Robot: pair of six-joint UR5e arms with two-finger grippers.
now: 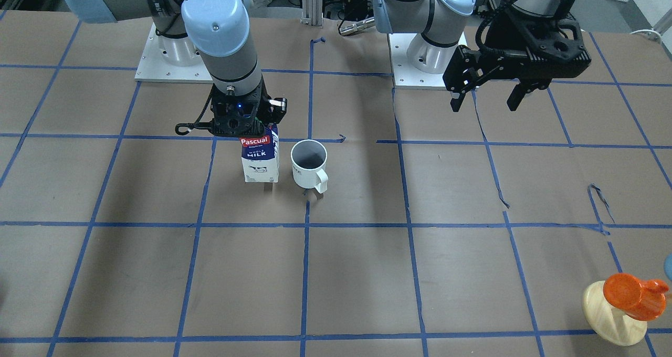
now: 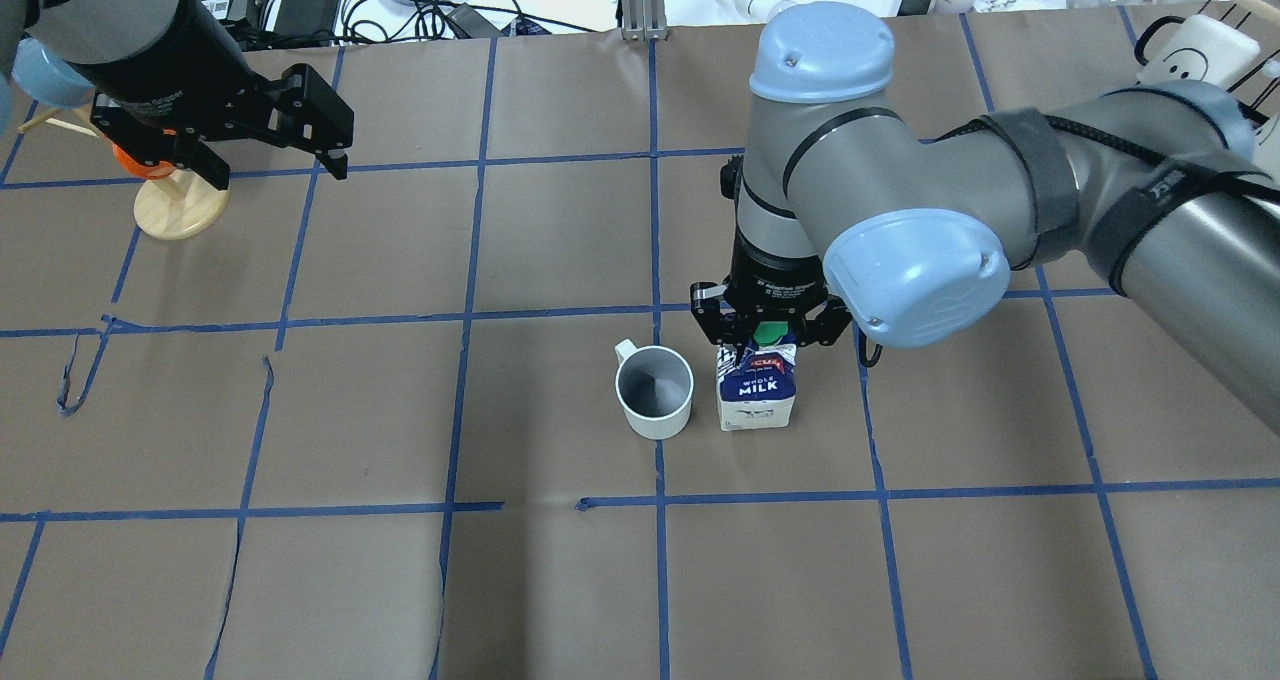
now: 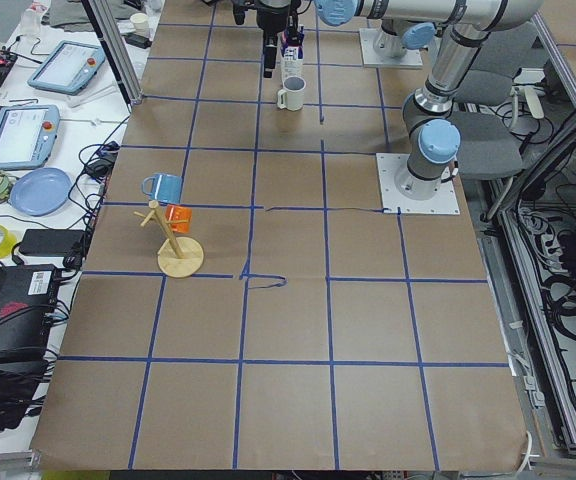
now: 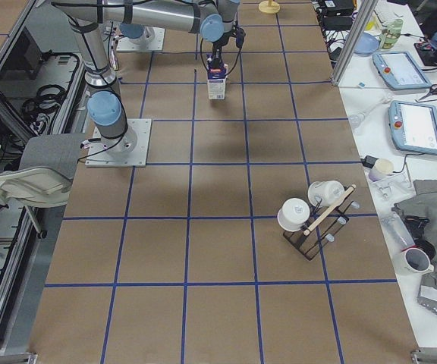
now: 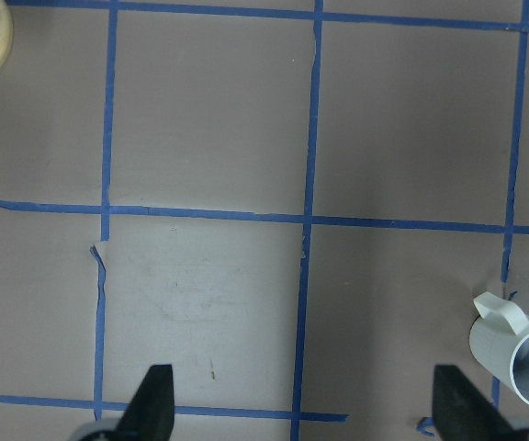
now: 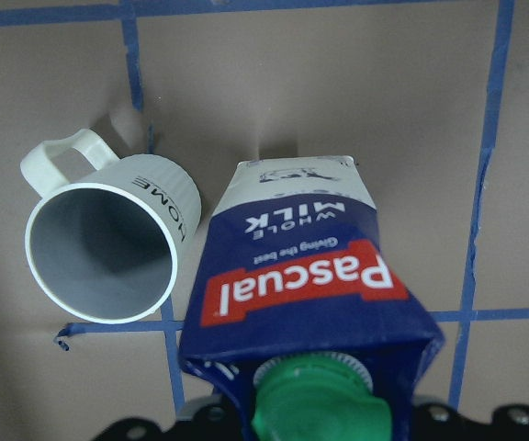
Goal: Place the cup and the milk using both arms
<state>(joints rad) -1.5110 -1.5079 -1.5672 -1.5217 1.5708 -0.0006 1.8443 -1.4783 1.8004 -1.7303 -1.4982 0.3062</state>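
The white cup [image 1: 308,163] stands upright on the brown paper, handle toward the operators' side; it also shows in the overhead view [image 2: 655,390] and the right wrist view [image 6: 108,248]. The milk [image 1: 260,160] is held upright just off the table beside it, not touching, and shows in the overhead view [image 2: 758,395]. My right gripper [image 2: 770,332] hangs straight down over the carton's top, its jaws closed in on either side of the green cap [image 6: 310,404]; it is holding the milk. My left gripper [image 1: 485,105] is open and empty, raised well off to my left.
A wooden mug tree [image 1: 614,315] with an orange mug [image 1: 632,294] stands at my far left near the left gripper. A black rack with white mugs [image 4: 313,216] stands far to my right. The arm bases [image 1: 168,58] are behind the carton.
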